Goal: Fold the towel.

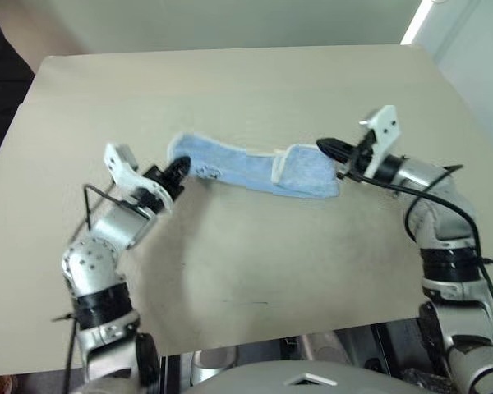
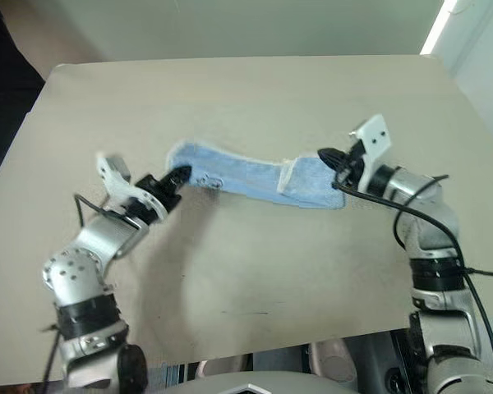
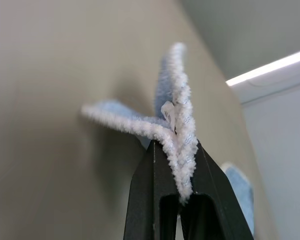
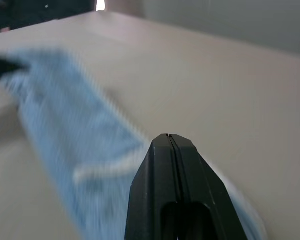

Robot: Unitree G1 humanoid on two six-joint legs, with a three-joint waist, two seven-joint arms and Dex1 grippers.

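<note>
— Blue terry towel [image 1: 255,171], whitish edging, where?
— Lying mid-table [image 1: 255,271] as a band, one end lifted (folded over). Left gripper [image 3: 182,170] clamps that end; right gripper [image 1: 338,158] is shut on nothing, just above the other.

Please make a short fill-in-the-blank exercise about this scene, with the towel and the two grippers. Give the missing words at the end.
1. The towel is light ____ in colour.
2. The left gripper is shut on the towel's ____ stitched edge.
3. The towel is held by the left gripper, not by the ____ gripper.
4. Under the towel is a beige ____.

Missing words: blue; whitish; right; table
</note>
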